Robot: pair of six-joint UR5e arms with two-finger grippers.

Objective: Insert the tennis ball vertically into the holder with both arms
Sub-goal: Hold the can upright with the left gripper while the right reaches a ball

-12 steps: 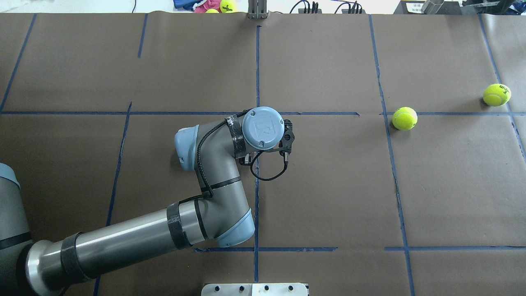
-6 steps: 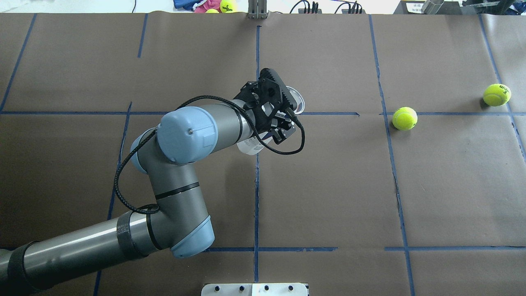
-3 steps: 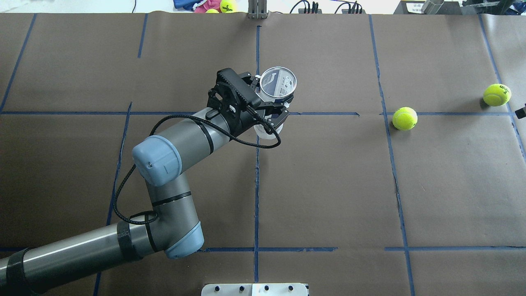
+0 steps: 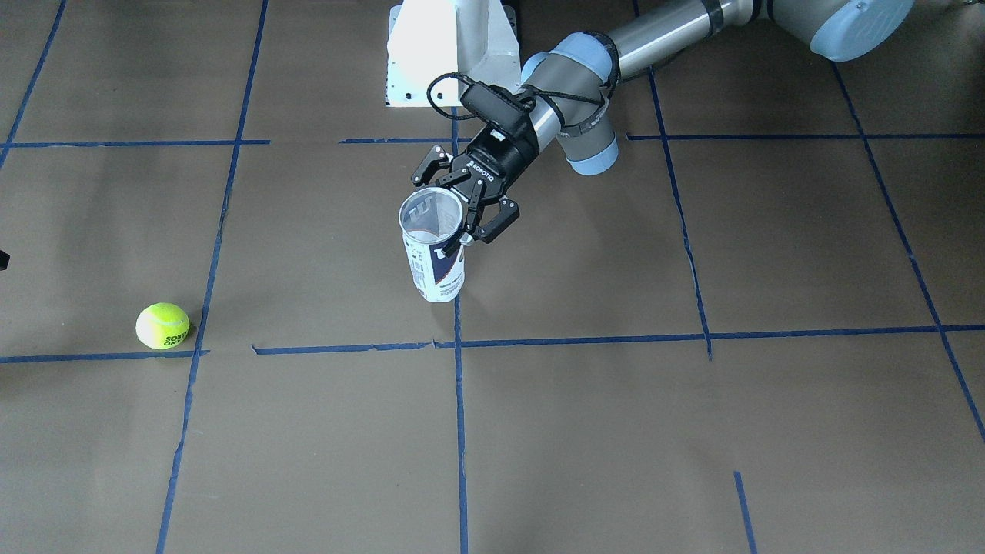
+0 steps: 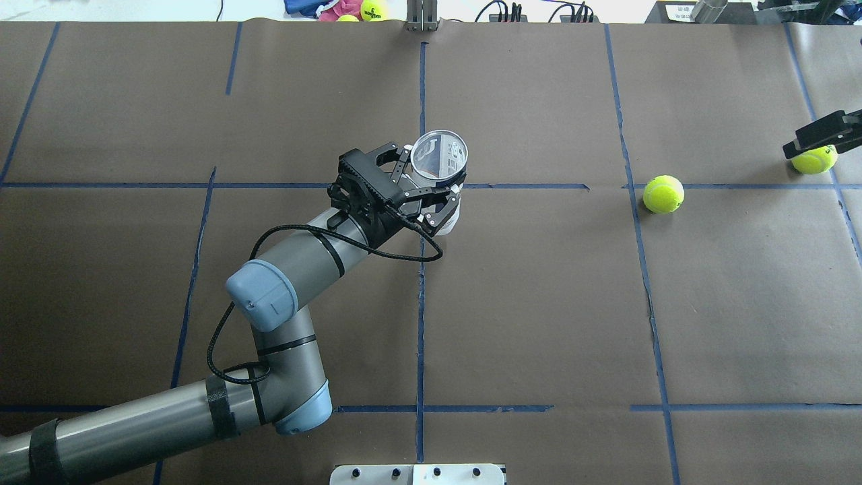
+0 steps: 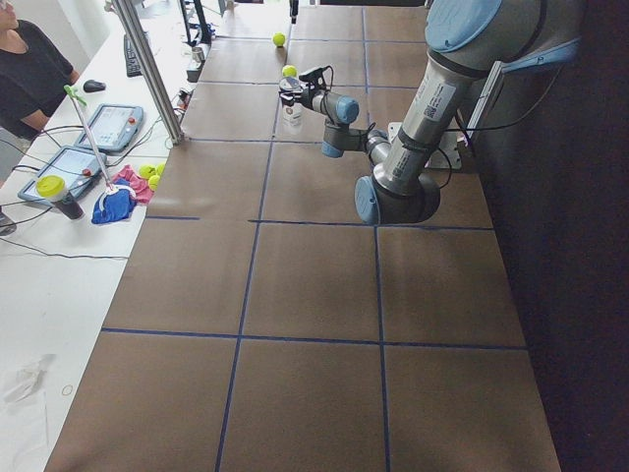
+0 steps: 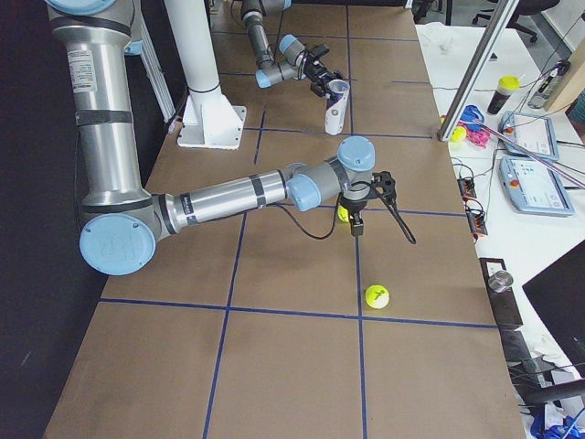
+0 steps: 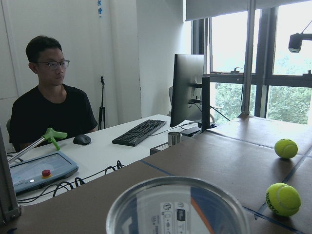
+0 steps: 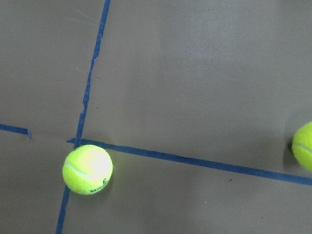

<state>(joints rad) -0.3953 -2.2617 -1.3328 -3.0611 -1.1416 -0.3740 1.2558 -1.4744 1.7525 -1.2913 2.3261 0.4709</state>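
Observation:
My left gripper (image 5: 431,188) is shut on the holder (image 5: 441,162), a clear can with a navy and white label. It holds the can upright near the rim at the table's middle, mouth up; it also shows in the front view (image 4: 435,258). One tennis ball (image 5: 663,194) lies right of it by a tape crossing. A second tennis ball (image 5: 815,159) lies at the far right. My right gripper (image 5: 825,131) hovers above the table near these balls, fingers spread and empty. The right wrist view shows the nearer ball (image 9: 87,169) below.
The white pedestal base (image 4: 439,54) stands at the robot's side of the table. A metal post (image 5: 422,17) rises at the far edge. Beyond it are a desk with a keyboard and tablets and a seated operator (image 8: 48,107). Blue tape lines grid the brown cover.
My left arm has swung the can from lying low under the wrist to upright and held it near the centre line. My right gripper has come into the overhead view at the right edge.

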